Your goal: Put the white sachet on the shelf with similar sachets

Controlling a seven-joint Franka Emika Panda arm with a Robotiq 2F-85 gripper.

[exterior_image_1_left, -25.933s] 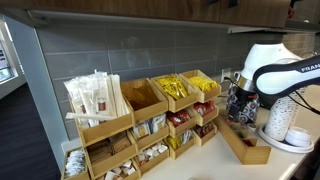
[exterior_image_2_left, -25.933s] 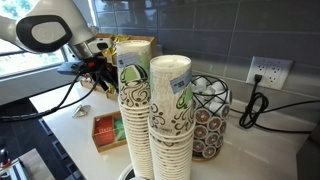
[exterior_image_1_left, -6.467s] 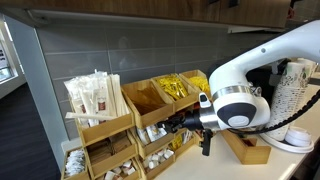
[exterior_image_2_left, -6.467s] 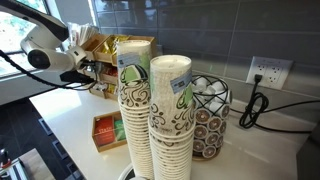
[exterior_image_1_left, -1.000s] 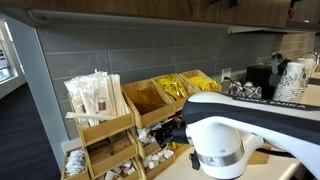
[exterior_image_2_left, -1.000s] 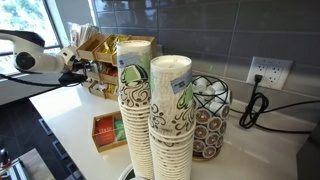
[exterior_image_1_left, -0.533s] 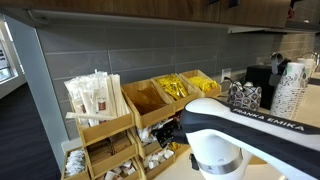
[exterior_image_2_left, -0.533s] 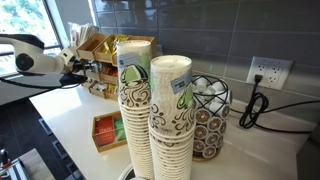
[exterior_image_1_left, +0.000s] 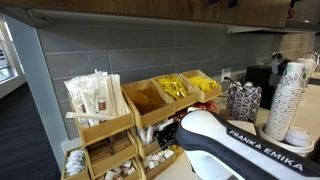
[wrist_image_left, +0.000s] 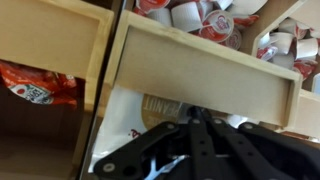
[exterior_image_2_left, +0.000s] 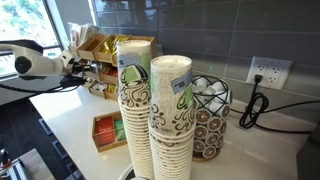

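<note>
In the wrist view my gripper (wrist_image_left: pixel 198 113) is shut, its black fingertips meeting under the front wall of a wooden bin (wrist_image_left: pixel 200 65). White sachets (wrist_image_left: pixel 140 118), one with printing, lie in the compartment right at the tips. No sachet shows between the pads, and I cannot tell the task's white sachet from the others. In both exterior views the gripper (exterior_image_1_left: pixel 167 131) (exterior_image_2_left: pixel 78 66) reaches into the middle row of the wooden shelf (exterior_image_1_left: pixel 112 128); the white arm (exterior_image_1_left: pixel 235 150) hides much of it.
Creamer cups (wrist_image_left: pixel 190 15) fill the bin past the wall, and red packets (wrist_image_left: pixel 35 85) lie to its side. Yellow packets (exterior_image_1_left: pixel 175 88) and paper-wrapped sticks (exterior_image_1_left: pixel 95 95) sit in the top bins. Stacked paper cups (exterior_image_2_left: pixel 150 110), a pod rack (exterior_image_2_left: pixel 210 115) and a small wooden tray (exterior_image_2_left: pixel 105 130) stand on the counter.
The arm has swung further across the lower right of an exterior view, towards the shelf. The gripper has moved to the middle-row bins.
</note>
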